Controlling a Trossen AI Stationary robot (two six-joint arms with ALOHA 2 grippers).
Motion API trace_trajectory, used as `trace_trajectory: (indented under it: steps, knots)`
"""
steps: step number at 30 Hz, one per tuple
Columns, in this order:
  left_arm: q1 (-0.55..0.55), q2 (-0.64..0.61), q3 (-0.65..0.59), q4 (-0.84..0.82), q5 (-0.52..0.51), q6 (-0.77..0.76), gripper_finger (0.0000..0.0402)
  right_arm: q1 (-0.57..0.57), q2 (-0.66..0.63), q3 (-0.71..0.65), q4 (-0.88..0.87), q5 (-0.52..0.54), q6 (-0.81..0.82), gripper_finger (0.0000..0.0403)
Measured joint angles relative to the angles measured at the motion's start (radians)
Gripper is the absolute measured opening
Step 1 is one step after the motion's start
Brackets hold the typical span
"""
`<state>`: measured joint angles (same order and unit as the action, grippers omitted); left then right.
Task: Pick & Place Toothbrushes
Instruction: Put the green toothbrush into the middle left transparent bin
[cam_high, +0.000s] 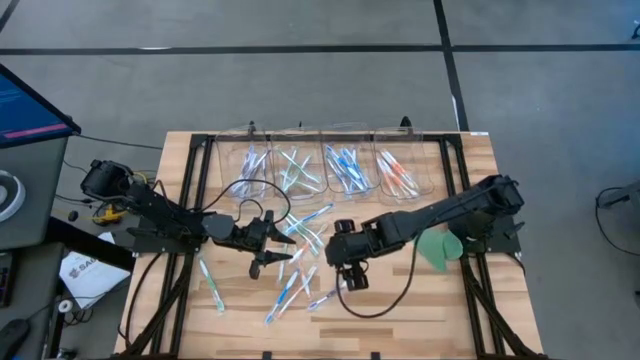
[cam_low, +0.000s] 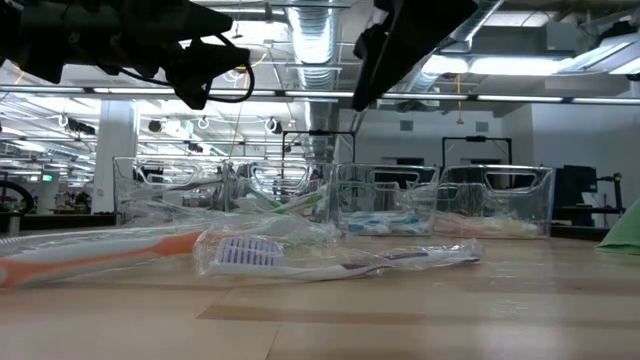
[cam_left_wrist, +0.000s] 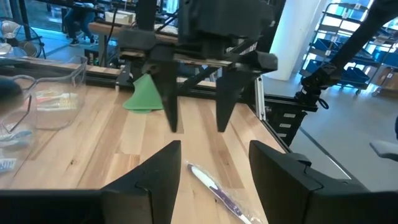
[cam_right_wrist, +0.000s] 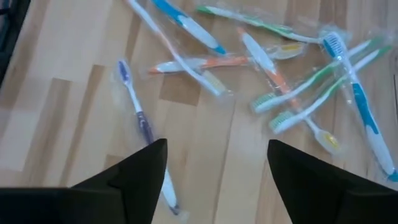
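Right gripper (cam_right_wrist: 211, 165) is hovering wide open, empty, over thin purple-white plastic toothbrush (cam_right_wrist: 142, 127) on wooden surface (cam_right_wrist: 236, 155); left gripper (cam_left_wrist: 214, 168) about half open; risk: grippers are facing each other closely, could collide.

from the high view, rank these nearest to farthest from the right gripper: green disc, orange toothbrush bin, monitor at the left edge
From the right gripper:
1. Green disc, just to its right.
2. Orange toothbrush bin, along the table's far edge.
3. Monitor, off the table's left side.

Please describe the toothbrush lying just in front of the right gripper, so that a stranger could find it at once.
On the wooden table, go to the loose pile of toothbrushes before the clear bins. The open right gripper points at its edge. There the purple toothbrush lies alone, apart from the tangled orange, green and blue ones.
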<state>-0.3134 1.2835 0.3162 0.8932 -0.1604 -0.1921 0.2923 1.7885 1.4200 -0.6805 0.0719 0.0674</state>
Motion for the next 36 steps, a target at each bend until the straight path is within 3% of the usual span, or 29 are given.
trace_trajectory:
  steps: [11,19,23,29,36]
  knots:
    - [0.000,0.000,0.000,-0.003,-0.001,0.000,0.0184,-0.047,0.000,-0.158,0.414,0.003,-0.239,0.0276]
    - [0.000,0.000,0.000,-0.004,0.002,0.000,0.0184,-0.090,0.000,-0.244,0.700,0.004,-0.064,0.0276]
    - [0.000,0.000,0.000,-0.019,0.012,0.000,0.0184,-0.093,0.000,-0.266,0.731,0.003,0.018,0.0276]
    - [0.000,0.000,0.000,-0.075,0.014,0.000,0.0184,-0.091,0.031,-0.267,0.747,0.004,-0.038,0.0276]
    - [0.000,0.000,0.000,-0.098,0.017,0.000,0.0184,-0.114,0.176,-0.246,0.837,0.007,-0.067,0.0276]
